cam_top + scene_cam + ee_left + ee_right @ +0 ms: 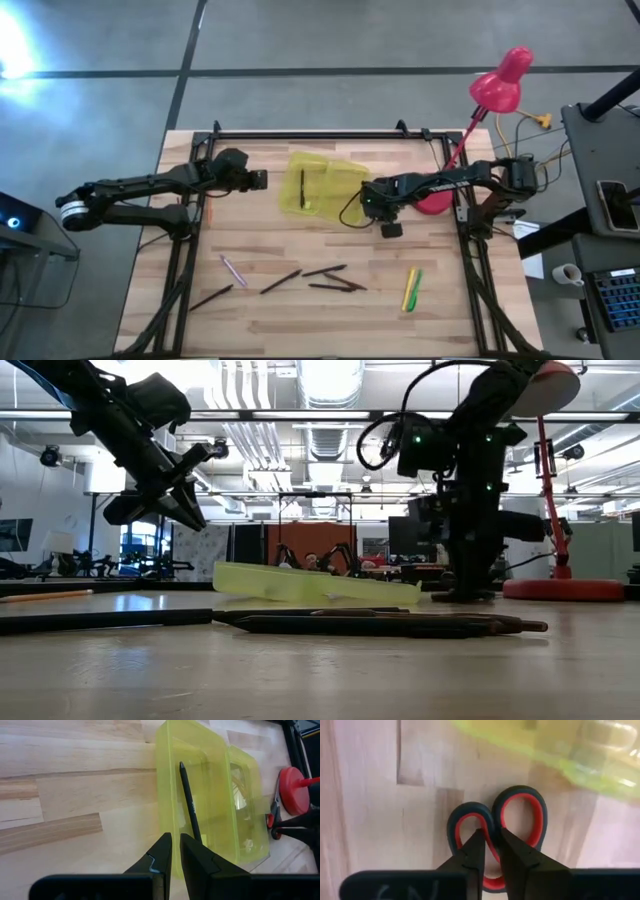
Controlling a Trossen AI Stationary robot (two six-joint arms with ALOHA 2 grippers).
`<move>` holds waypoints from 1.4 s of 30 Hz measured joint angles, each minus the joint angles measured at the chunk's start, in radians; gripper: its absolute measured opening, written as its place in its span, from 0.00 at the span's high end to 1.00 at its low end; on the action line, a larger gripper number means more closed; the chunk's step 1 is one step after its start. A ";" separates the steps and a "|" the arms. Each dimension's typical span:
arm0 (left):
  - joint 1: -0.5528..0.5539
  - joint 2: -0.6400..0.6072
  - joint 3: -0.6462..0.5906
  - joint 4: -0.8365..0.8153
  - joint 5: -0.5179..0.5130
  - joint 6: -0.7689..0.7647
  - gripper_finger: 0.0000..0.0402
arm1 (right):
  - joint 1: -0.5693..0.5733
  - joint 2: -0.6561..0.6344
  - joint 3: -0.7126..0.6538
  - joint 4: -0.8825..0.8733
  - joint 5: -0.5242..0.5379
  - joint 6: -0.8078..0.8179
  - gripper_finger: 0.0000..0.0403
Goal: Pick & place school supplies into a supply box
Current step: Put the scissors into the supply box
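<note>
The supply box (322,183) is the thing to steer by: a translucent yellow-green plastic case, rectangular with rounded corners, lying open on the pale wood-plank table (250,320) with its hinged lid folded out flat toward the right arm's side. One thin dark pen (302,188) lies lengthwise inside the tray half; the left wrist view shows it slim and matte against the glossy plastic (190,802). The left gripper (258,180) hangs just off the box's left edge, raised clear of the table, its two dark wedge-shaped fingers nearly pressed together with only a sliver between them and nothing in them. The right gripper (378,205) is down at the lid's right edge, over the small scissors (495,832), whose red-lined oval handle loops with dark grey rims lie flat on the wood just beside the lid; its fingers sit close together, straddling the bridge where the two loops meet, though I cannot tell whether they actually grip it. In front of the box, well apart from it, the rest of the supplies are scattered on the table: a thin pink pen (233,270), several thin dark pens (325,278) lying at loose angles, and a yellow marker (408,289) and green marker (415,287) side by side. Behind the right arm, the pink desk lamp (498,85) has its round base (563,589) just beyond the lid.
</note>
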 joint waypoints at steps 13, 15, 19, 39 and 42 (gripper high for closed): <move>0.000 0.000 0.000 -0.001 0.000 0.000 0.94 | 0.006 -0.148 0.081 0.008 0.066 -0.083 0.99; 0.000 0.000 0.000 -0.002 0.000 0.000 0.94 | 0.007 -0.149 0.113 0.007 0.071 -0.117 0.99; 0.000 0.000 0.000 -0.002 0.000 0.000 0.94 | -0.005 -0.132 0.160 -0.062 0.063 -0.168 0.98; 0.000 0.000 0.000 -0.001 0.000 0.031 0.94 | -0.073 -0.008 -0.047 -0.032 -0.096 0.896 0.54; 0.000 0.000 0.000 0.000 0.000 0.037 0.94 | -0.077 0.046 -0.048 -0.021 -0.101 0.909 0.57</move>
